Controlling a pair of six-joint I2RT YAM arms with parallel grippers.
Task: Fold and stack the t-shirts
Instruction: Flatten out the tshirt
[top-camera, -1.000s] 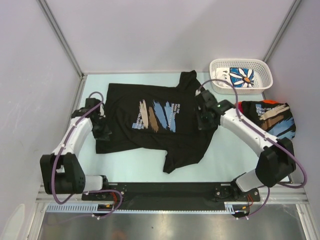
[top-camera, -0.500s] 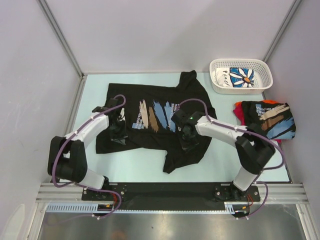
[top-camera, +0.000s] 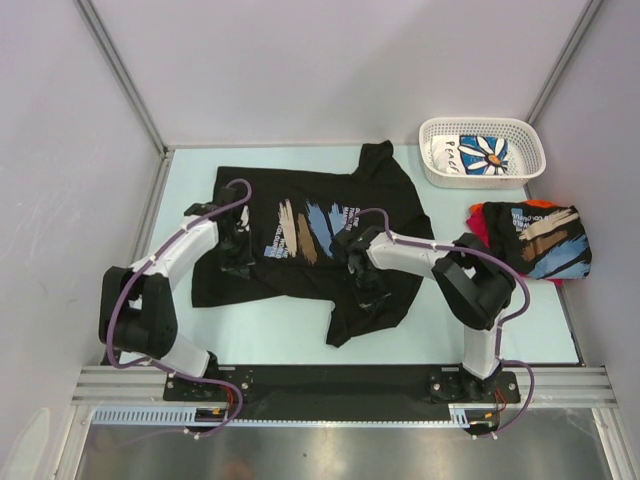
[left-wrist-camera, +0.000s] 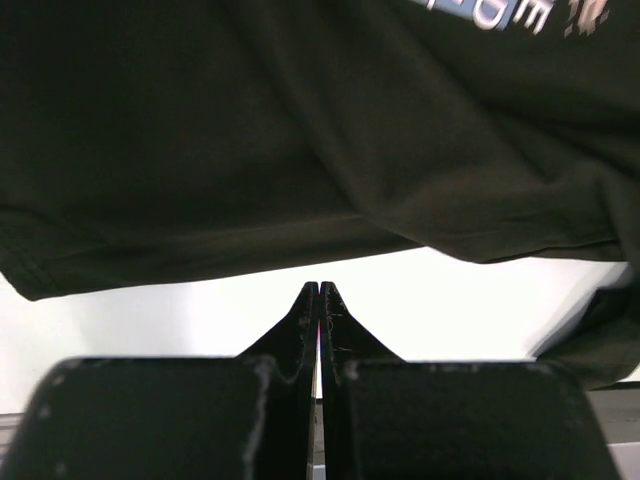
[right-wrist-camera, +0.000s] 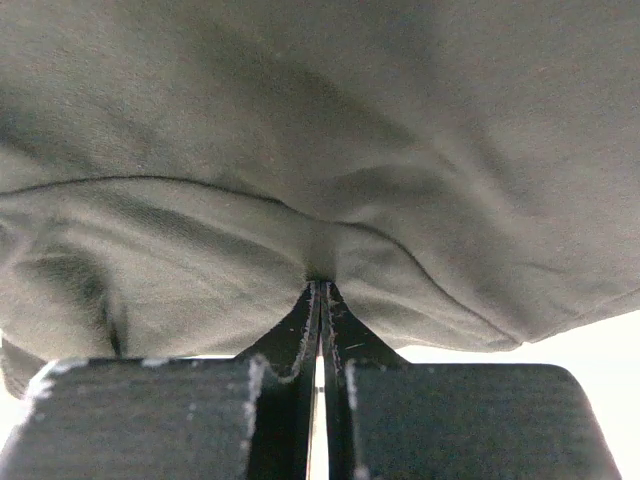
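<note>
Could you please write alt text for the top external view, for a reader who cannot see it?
A black t-shirt with a brush-stroke print lies spread on a pale table, and both arms reach over it, left pincer and right pincer shut. At right sit a white basket and folded shirts.
</note>
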